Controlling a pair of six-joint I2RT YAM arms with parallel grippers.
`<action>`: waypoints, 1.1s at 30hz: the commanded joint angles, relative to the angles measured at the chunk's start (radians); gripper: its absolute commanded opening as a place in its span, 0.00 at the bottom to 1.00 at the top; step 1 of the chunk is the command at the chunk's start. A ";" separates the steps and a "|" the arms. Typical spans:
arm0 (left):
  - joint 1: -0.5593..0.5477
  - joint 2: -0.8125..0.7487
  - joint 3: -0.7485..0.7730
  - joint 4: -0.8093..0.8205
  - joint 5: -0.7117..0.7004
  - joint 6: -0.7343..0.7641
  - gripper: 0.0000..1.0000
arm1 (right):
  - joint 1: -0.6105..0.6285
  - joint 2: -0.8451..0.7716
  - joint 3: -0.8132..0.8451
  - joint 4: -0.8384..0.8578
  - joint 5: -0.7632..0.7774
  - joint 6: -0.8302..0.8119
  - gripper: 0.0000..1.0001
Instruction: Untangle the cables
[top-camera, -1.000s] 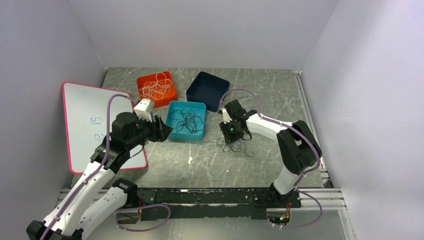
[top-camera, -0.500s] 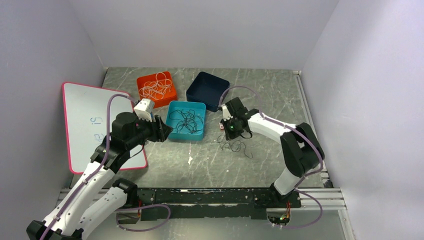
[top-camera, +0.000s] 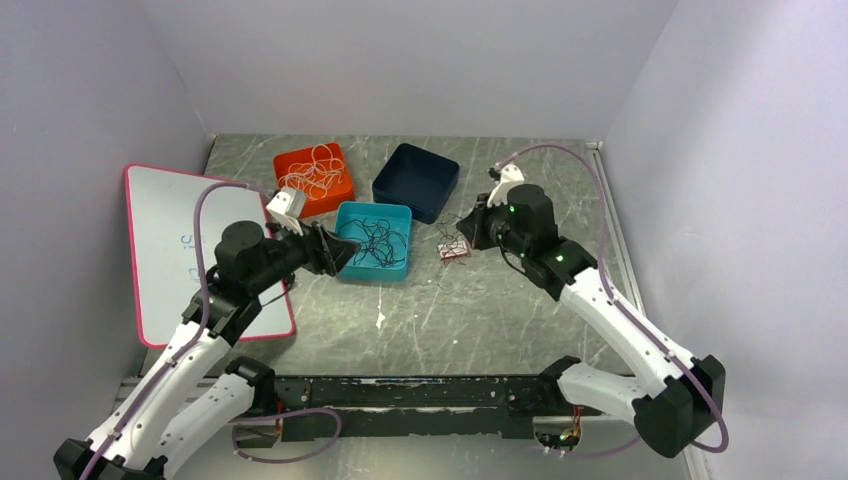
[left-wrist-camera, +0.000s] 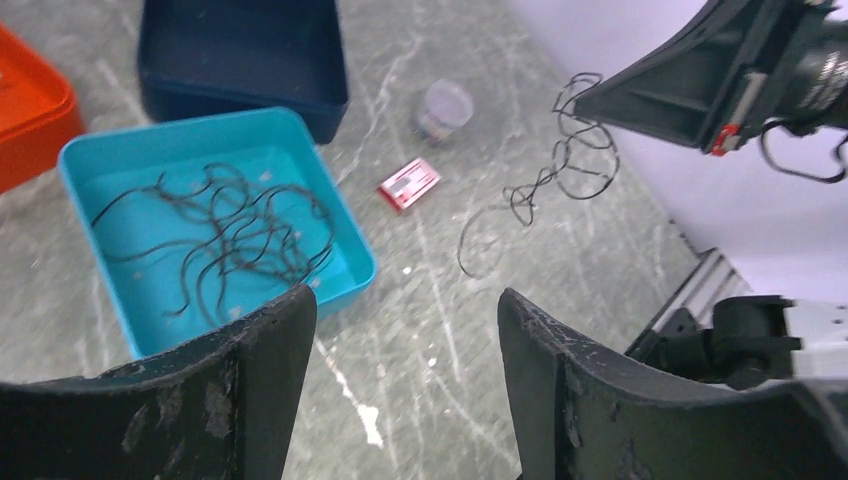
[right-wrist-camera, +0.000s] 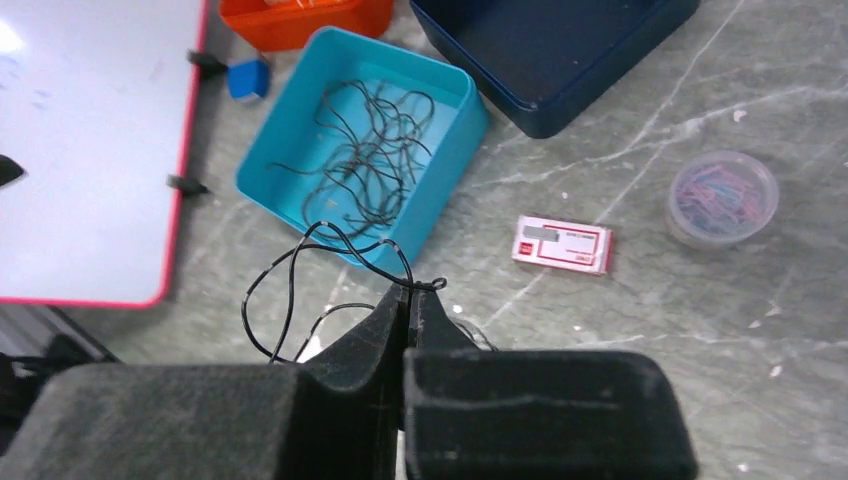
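My right gripper (right-wrist-camera: 410, 288) is shut on a thin black cable (right-wrist-camera: 246, 300), pinched at the fingertips. Its loose loops hang below the jaws and above the table. In the left wrist view the same cable (left-wrist-camera: 545, 180) dangles from the right gripper (left-wrist-camera: 590, 100). More black cables (top-camera: 372, 243) lie in the teal tray (top-camera: 344, 272). Whitish cables (top-camera: 312, 172) fill the orange tray (top-camera: 340, 192). My left gripper (top-camera: 345, 250) hovers at the teal tray's near left corner, open with nothing between its fingers (left-wrist-camera: 285, 320).
A dark blue tray (top-camera: 415, 180) stands behind the teal one. A small red-and-white card (right-wrist-camera: 560, 243) and a clear cup of coloured clips (right-wrist-camera: 722, 198) lie on the table under the right arm. A pink-framed whiteboard (top-camera: 165, 250) lies at the left.
My right gripper has shut on the black cable and lifted it off the table, moving up and back. My left gripper has opened wider and turned a little to the right.
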 joint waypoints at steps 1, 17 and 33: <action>0.006 0.030 -0.024 0.239 0.138 -0.075 0.72 | -0.004 -0.083 -0.055 0.116 0.017 0.218 0.00; -0.368 0.354 -0.049 0.782 0.041 -0.141 0.74 | -0.004 -0.291 -0.148 0.411 0.099 0.669 0.00; -0.489 0.687 0.073 0.947 0.026 -0.075 0.70 | -0.004 -0.320 -0.056 0.393 0.073 0.697 0.00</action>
